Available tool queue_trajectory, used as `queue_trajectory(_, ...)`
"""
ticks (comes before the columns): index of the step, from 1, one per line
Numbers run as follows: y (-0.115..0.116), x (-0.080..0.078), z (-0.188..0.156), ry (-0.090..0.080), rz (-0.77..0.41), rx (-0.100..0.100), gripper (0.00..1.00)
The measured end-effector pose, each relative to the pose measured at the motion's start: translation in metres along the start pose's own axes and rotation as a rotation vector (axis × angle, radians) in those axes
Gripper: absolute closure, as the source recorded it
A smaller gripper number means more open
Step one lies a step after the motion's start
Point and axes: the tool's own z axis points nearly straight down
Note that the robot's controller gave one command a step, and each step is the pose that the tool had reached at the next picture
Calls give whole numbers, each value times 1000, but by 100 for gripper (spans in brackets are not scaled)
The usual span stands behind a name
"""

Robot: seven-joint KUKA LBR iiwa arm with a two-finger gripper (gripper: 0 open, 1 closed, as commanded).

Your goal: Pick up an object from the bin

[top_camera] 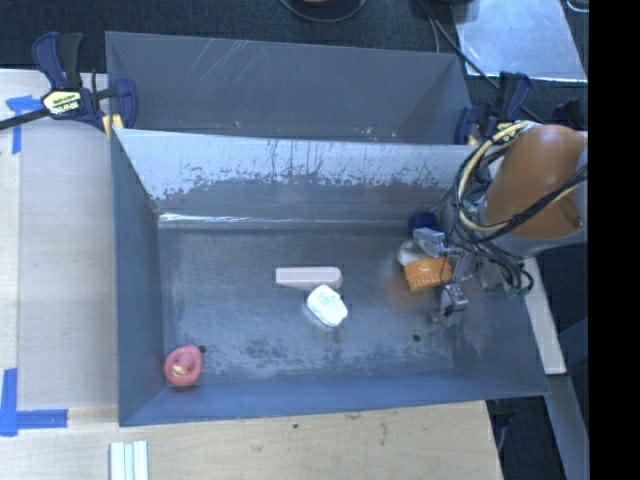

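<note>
Our tool (pixel 452 306) sits low at the right of the grey bin (pixel 300 173)
Mid-bin we see a beige flat bar (pixel 308 276) just beside a white rounded lump (pixel 327 307), and a pink ball (pixel 182 366) in the near-left corner. A small orange piece (pixel 424 273) lies just left of the tool, whose grip we cannot tell.

A robotics lab (cabled arm (pixel 535 183) over metal bin (pixel 300 88)).
</note>
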Motion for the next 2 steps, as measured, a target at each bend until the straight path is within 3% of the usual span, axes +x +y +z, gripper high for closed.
queue_trajectory(1, 10, -14, -4, -6, 242, -13, 100)
queue_trajectory(2, 10, -14, -4, -6, 242, -13, 100)
